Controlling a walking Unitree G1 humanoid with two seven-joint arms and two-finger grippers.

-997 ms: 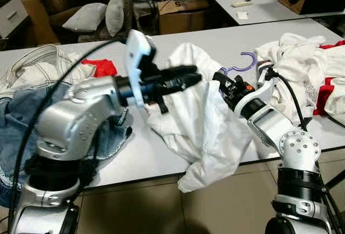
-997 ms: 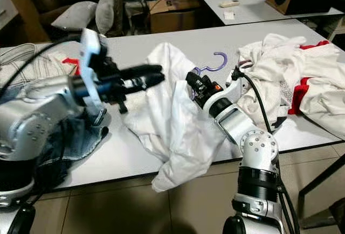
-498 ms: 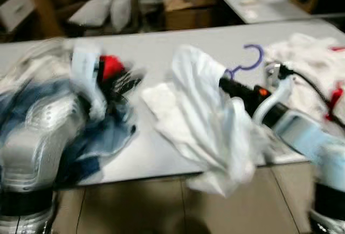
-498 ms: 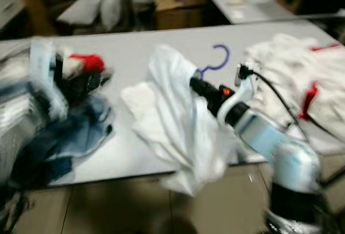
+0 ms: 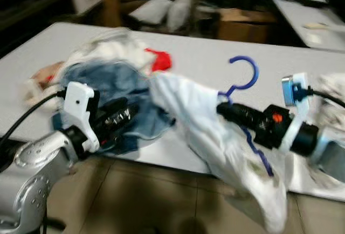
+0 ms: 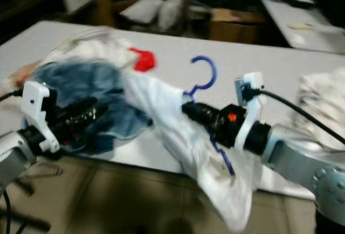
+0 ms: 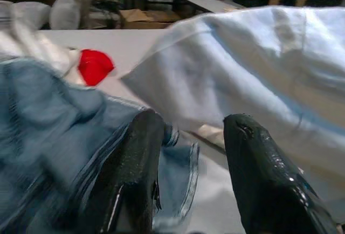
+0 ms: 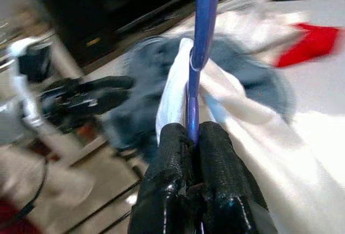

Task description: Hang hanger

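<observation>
Motion blur smears the head views, so fine edges are soft. The right gripper [image 8: 192, 137] has its jaws pressed together on the thin stem of the blue plastic hanger [image 5: 243, 77], pinching it just below the hook; the hook curls up above the gripper over the white surface [image 5: 199, 56]. A white cloth garment [image 5: 215, 142] is draped over the hanger and hides most of its frame: one blue bar shows through below the gripper, and the rest is covered. The garment hangs off the near edge of the surface, down in front of the tiled floor [image 5: 161, 196], and its lower end dissolves in blur.

The left gripper [image 7: 191, 153] sits low at the near edge of the surface, its jaws spread apart with nothing between them; its fingers [image 5: 116, 118] point toward a crumpled blue denim garment [image 5: 116, 91] lying just beside the white one. Whether the fingertips touch the denim cannot be told. Behind the denim lie a small red cloth [image 5: 161, 60] and a pale heap of cloth [image 5: 102, 45], too blurred to separate into pieces.

At the right edge of the head views another white pile [image 6: 323, 96] is cut off by the frame and partly hidden by the right arm. Beyond the surface, pale cushions [image 5: 159, 10] and a brown cardboard box [image 5: 242, 18] stand in a dim background; anything inside the box cannot be made out.
</observation>
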